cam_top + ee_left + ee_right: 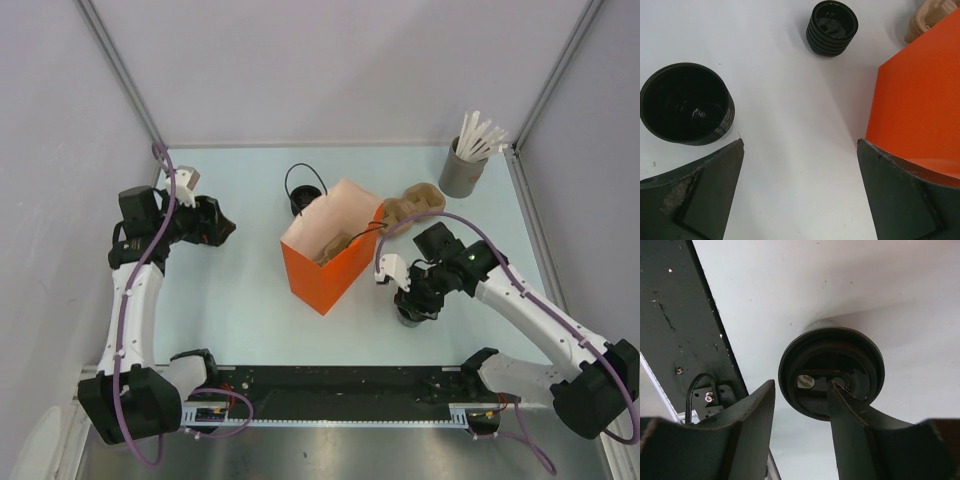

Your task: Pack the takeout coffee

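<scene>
Right tool (801,390) half-open above takeout coffee (850,352); left tool (800,145) open, empty, over pale table (775,70).

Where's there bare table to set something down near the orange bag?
Free: the front-left stretch between the orange paper bag and the left arm. Crowded: right of the bag, where the brown cardboard cup carrier, right gripper and lidded black cup sit.
</scene>
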Robot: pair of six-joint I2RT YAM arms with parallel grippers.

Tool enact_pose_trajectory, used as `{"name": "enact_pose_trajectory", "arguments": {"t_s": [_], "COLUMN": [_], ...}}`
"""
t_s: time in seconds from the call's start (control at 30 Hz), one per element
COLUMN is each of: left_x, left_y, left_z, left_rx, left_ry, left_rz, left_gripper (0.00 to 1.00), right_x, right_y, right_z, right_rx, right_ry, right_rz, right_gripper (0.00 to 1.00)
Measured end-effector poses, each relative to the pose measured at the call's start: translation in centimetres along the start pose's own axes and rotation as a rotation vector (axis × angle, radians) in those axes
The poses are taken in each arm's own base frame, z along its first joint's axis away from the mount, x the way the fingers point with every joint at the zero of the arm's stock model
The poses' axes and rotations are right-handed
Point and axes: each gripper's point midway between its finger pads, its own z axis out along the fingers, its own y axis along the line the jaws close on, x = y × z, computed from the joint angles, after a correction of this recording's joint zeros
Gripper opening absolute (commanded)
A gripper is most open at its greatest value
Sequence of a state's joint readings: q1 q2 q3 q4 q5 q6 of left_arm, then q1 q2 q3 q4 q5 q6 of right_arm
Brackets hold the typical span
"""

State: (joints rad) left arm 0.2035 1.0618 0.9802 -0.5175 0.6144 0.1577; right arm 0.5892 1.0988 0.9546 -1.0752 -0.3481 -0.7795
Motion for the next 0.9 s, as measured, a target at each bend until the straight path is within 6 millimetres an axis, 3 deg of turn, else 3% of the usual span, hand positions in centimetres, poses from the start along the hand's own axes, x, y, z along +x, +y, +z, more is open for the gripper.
{"name": "enact_pose_trajectory", "arguments": {"t_s": [0.5,0.6,0.73,0.9], "left_x": [0.0,0.0,0.0,0.0], "left_y": [0.0,0.0,0.0,0.0], "left_z": [0.0,0.0,0.0,0.0], "left_rx": [0.0,0.0,0.0,0.001], "left_ry": [0.0,0.0,0.0,0.0], "left_rz": [0.0,0.0,0.0,0.0], "left_gripper": [1.0,1.0,1.0,1.0], "right_x": [0.3,0.3,0.4,0.6], "right_y": [0.0,-0.1,0.1,0.4], "right_z": [1.0,1.1,1.2,1.5], "right_rx": [0.012,0.02,0.018,0.015], "right_ry": [0.031,0.039,0.053,0.071], "right_rz": [-0.025,-0.027,-0.027,-0.031], "right_gripper": [0.39,0.32,0.13,0.01]}}
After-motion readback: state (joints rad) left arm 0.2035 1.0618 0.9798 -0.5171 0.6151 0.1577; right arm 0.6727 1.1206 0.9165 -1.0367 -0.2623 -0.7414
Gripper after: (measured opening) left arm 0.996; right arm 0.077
